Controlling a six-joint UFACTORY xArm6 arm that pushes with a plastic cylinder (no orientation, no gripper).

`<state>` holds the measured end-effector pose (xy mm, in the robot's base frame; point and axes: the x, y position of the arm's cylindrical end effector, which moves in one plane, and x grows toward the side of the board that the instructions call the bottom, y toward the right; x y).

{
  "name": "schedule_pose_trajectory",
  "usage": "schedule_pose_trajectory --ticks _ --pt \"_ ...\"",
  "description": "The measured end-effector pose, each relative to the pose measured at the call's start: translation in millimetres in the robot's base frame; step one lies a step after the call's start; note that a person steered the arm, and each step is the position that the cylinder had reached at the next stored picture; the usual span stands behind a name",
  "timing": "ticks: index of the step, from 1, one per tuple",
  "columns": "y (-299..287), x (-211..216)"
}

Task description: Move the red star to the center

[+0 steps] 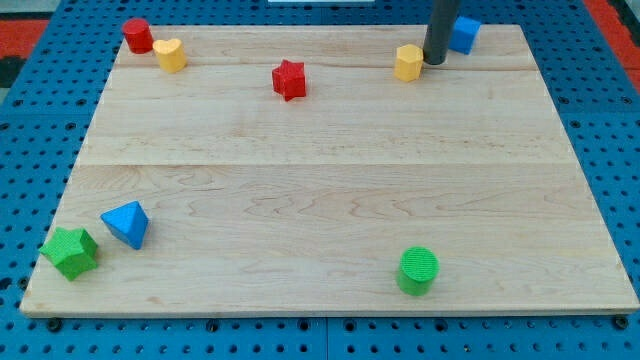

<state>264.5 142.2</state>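
Where the dark rod comes down at the view's top right: contact point of my tip (434, 62) on the light wooden tabletop (330, 180), close to the top edge.

End effector: plain straight rod, no jaws, so nothing to part, close or clamp; nothing carried.

Immediately to the view's left of my tip: yellow block with a faceted, roughly hexagonal outline (408, 62), touching the rod or just beside it; cannot tell which. Immediately to the view's right and slightly higher: blue block (464, 34), partly hidden behind the rod, shape not clear.

Task item: red star-shaped block (289, 80), lying in the upper part of the tabletop, left of the middle line, well apart from my tip and clear of all other blocks. Located well above the centre of the tabletop.

Top left corner: red cylinder block (137, 35), with a yellow rounded block (170, 54) just beside it, lower right.

Bottom left corner: green star-shaped block (70, 251), with a blue triangular block (127, 223) just beside it, upper right.

Near the bottom edge, right of the middle: green cylinder block (418, 271), standing alone.

Around the tabletop: blue perforated base plate (600, 120).
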Motion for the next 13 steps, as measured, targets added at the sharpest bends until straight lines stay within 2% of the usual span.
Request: schedule_pose_trajectory --ticks 1,2,3,4,5,6,7,8,9,10,11,12,13 --pt "-2.3 7.8" --pt "27.4 39.0" --pt "-39.6 78.6" --pt "-139.3 85.4" --pt "-143.6 23.6" --pt "-185.2 -11.6" --pt "-201.9 0.2" --pt "-112.2 24.9" --pt "-84.7 44.3" --pt "-104.8 -2.6" --pt "-174.3 -9.9" --pt "-181.5 13.5" --pt "-129.6 54.1"
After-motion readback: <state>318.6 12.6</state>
